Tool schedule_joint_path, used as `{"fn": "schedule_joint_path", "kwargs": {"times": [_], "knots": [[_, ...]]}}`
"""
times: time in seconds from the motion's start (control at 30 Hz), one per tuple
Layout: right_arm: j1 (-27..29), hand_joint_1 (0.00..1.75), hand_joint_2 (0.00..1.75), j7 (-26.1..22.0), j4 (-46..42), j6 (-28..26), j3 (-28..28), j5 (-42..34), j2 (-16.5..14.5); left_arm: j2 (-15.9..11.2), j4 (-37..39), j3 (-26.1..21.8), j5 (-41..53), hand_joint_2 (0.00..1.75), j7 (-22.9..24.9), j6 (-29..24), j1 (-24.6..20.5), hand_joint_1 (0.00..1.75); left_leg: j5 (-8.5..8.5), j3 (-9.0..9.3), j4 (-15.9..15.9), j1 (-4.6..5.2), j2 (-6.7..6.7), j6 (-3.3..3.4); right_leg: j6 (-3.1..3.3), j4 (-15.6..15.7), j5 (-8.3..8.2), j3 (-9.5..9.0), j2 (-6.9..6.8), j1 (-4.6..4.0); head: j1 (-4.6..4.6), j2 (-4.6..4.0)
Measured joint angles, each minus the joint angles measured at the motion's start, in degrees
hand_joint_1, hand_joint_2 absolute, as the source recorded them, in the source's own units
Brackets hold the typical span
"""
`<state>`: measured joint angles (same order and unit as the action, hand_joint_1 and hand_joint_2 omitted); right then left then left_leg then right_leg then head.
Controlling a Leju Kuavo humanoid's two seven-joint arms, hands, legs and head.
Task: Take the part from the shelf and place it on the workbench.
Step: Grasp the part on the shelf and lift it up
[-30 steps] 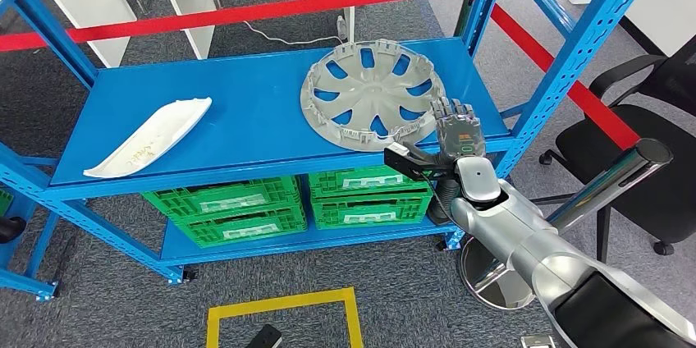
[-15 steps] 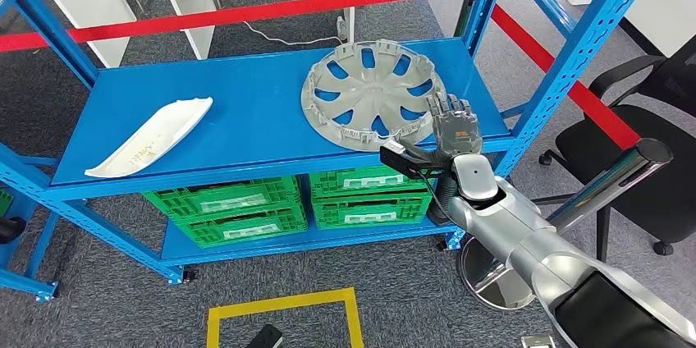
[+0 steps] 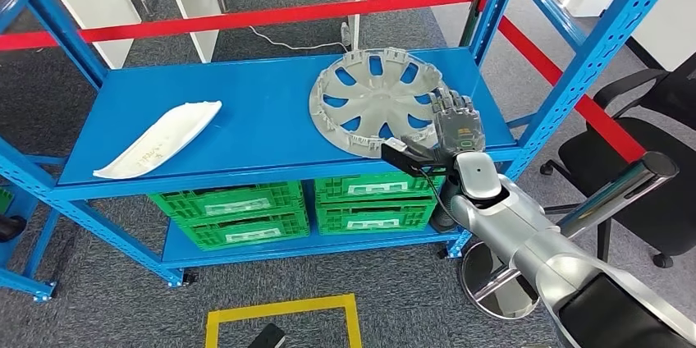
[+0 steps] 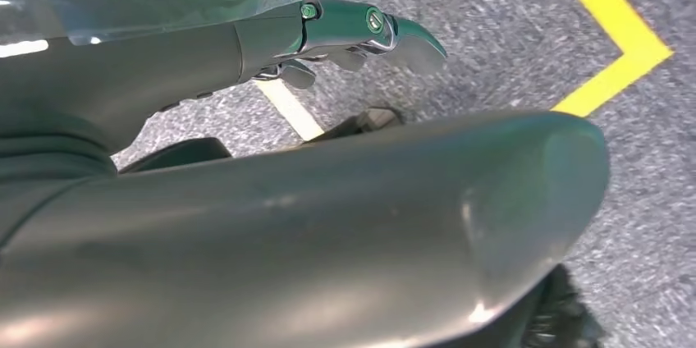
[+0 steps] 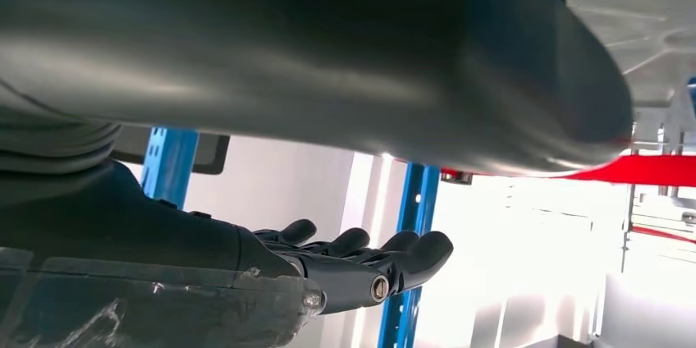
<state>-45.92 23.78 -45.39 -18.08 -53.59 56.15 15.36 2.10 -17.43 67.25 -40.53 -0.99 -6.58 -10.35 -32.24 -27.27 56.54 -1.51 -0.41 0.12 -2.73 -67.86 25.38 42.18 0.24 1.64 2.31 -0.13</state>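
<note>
One open, empty right hand (image 3: 454, 122) reaches the round grey plastic wheel cover (image 3: 376, 100) right of centre, where a shallow rim grip risks slipping.

Right arm (image 3: 525, 237): silver-grey metal shell, smooth, glossy; black segment toward 5 o'clock in head view. Right hand (image 3: 453, 122): dark grey, segmented fingers (image 5: 410, 254), small round screw at knuckle. Black block with thin cable at wrist. Left hand (image 4: 353, 32): dark fingers, two green-tinted screws, clear plastic wrap over cover.
</note>
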Motion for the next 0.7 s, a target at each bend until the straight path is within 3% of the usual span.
{"fn": "schedule_joint_path", "kwargs": {"times": [0.03, 0.07, 0.1, 0.17, 0.23, 0.3, 0.37, 0.4, 0.43, 0.47, 0.5, 0.57, 0.63, 0.7], "knots": [[0.0, 0.00, 0.00, 0.0, -0.1, 0.0, 0.0, 0.0, 0.0, 0.0, 0.0, 0.0, 0.0, 0.00, 0.0, 0.0, 0.0, 0.00, -0.54, 0.49, 0.1, -0.23, -0.02, -0.50, -0.34, 3.1, -1.72, -1.21, 0.00, -0.02, 0.07, 0.00], [0.0, 0.00, 0.00, 0.0, -0.1, 0.1, 0.0, 0.0, 0.1, 0.0, 0.0, 0.0, 0.0, 0.00, 0.0, 0.0, -0.1, 0.00, -1.05, 0.69, 0.3, -0.37, 0.00, -1.03, -0.11, 5.6, -2.41, -2.15, -0.05, -0.15, 0.28, 0.00], [0.0, 0.00, 0.00, 0.0, -0.2, 0.2, 0.0, 0.0, 0.1, 0.0, 0.0, 0.0, 0.0, 0.00, -0.1, 0.0, -0.2, 0.00, -1.45, 0.75, 0.5, -0.39, 0.03, -1.51, 0.48, 6.8, -2.37, -2.51, -0.07, -0.32, 0.44, 0.00], [0.2, 0.00, 0.00, 0.0, -0.3, 0.3, 0.0, 0.0, 0.2, 0.0, 0.0, 0.0, 0.0, 0.00, -0.1, 0.0, -0.1, 0.00, -1.86, 0.72, 0.6, -0.34, 0.09, -2.22, 2.24, 7.0, -1.18, -2.50, -0.07, -0.58, 0.61, 0.00], [0.4, 0.00, 0.00, 0.1, -0.5, 0.3, 0.0, 0.0, 0.2, 0.0, 0.0, 0.0, 0.1, 0.00, -0.1, 0.0, -0.1, 0.00, -1.88, 0.45, 1.8, -0.38, 0.11, -2.62, 3.23, 6.7, -0.64, -2.88, 0.06, -0.49, 0.44, 0.00], [0.3, 0.00, 0.00, 0.2, -0.7, 0.3, 0.1, 0.0, 0.3, 0.0, 0.0, 0.0, 0.1, 0.00, -0.1, 0.0, -0.3, 0.00, -2.80, -2.55, 7.2, -0.30, 0.13, -2.75, 3.91, 7.0, -0.16, -3.76, 0.18, -0.52, 0.16, 0.00], [0.5, 0.00, 0.00, 0.2, -0.8, 0.3, 0.0, 0.0, 0.3, 0.0, 0.0, 0.0, 0.1, 0.00, -0.1, 0.0, -0.3, 0.00, -5.18, -7.72, 14.8, 0.01, 0.14, -2.61, 4.36, 7.2, 0.48, -4.68, 0.22, -0.83, -0.14, 0.00], [0.6, 0.00, 0.00, 0.2, -0.8, 0.3, 0.0, 0.0, 0.3, 0.0, 0.0, 0.0, 0.1, 0.00, -0.1, 0.0, -0.2, 0.00, -5.96, -9.98, 17.2, 0.20, 0.14, -2.44, 4.52, 7.3, 0.84, -5.18, 0.25, -1.06, -0.22, 0.00], [0.7, 0.00, 0.00, 0.2, -0.8, 0.4, -0.1, 0.0, 0.3, 0.0, 0.0, 0.0, 0.1, 0.00, -0.2, 0.0, -0.2, 0.00, -5.69, -11.46, 17.8, 0.44, 0.14, -2.13, 4.65, 7.3, 1.24, -5.73, 0.30, -1.30, -0.25, 0.00], [0.8, 0.00, 0.00, 0.2, -0.9, 0.4, -0.1, 0.0, 0.3, 0.0, 0.0, 0.0, 0.2, 0.00, -0.4, 0.0, -0.1, 0.00, -4.01, -12.02, 16.4, 0.75, 0.13, -1.64, 4.75, 7.3, 1.66, -6.40, 0.37, -1.58, -0.31, 0.00], [0.8, 0.00, 0.00, 0.2, -1.0, 0.4, -0.1, 0.0, 0.3, 0.0, 0.0, 0.0, 0.2, 0.00, -0.5, 0.0, -0.1, 0.00, -1.18, -11.77, 13.5, 1.14, 0.12, -0.97, 4.84, 7.3, 2.11, -7.13, 0.42, -1.85, -0.36, 0.00], [0.7, 0.00, 0.00, 0.2, -1.2, 0.4, 0.0, 0.0, 0.3, -0.1, 0.0, 0.0, 0.2, 0.00, -0.8, 0.0, -0.1, 0.00, 4.30, -10.51, 7.3, 2.10, 0.06, 0.87, 4.91, 7.6, 2.86, -8.38, 0.46, -2.13, -0.22, 0.00], [0.7, 0.00, 0.00, 0.2, -1.3, 0.5, -0.1, 0.0, 0.3, -0.2, 0.0, 0.0, 0.2, 0.00, -1.0, 0.0, -0.1, 0.00, 6.24, -9.78, 3.9, 2.75, 0.04, 2.13, 4.54, 8.0, 3.22, -8.84, 0.52, -1.94, -0.17, 0.00], [0.8, 0.00, 0.00, 0.2, -1.4, 0.6, -0.1, 0.0, 0.3, -0.2, 0.0, 0.0, 0.1, 0.00, -1.1, 0.0, -0.1, 0.00, 6.43, -9.47, 2.6, 2.82, 0.05, 1.23, 4.23, 8.0, 3.58, -8.88, 0.52, -1.82, -0.38, 0.00]]}}
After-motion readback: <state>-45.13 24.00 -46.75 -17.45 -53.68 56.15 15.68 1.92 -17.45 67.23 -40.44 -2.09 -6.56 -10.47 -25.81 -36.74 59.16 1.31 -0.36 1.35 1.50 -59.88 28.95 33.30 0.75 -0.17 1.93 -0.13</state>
